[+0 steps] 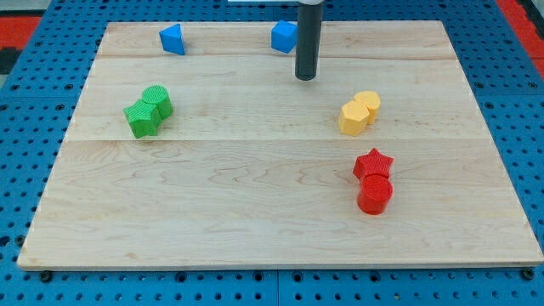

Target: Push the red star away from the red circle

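The red star [373, 163] lies at the view's lower right, touching the red circle [375, 195] just below it. My tip [305, 77] is at the view's top centre, well up and left of the red pair and apart from every block. It stands just below and right of a blue cube [284, 36].
A yellow hexagon [353, 118] and a yellow heart [368, 104] touch each other between my tip and the red star. A blue triangle [172, 39] sits at the top left. A green star [142, 118] and a green circle [158, 100] touch at the left. The wooden board [255, 212] ends at blue pegboard.
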You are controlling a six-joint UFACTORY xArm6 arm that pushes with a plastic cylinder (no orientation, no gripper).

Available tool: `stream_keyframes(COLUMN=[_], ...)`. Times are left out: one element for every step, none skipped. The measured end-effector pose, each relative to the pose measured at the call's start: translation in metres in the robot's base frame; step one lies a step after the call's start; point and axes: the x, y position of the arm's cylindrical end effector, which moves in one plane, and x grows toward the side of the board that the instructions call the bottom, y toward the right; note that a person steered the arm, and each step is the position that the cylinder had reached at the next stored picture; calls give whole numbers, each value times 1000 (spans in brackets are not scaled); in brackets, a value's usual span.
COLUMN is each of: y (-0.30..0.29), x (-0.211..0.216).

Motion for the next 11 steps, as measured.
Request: stream_keyframes(y=[25, -5, -23, 7, 39, 90, 107, 118, 160, 168, 168], x=[15, 56, 153, 178, 192, 191, 192, 194, 189, 126, 57])
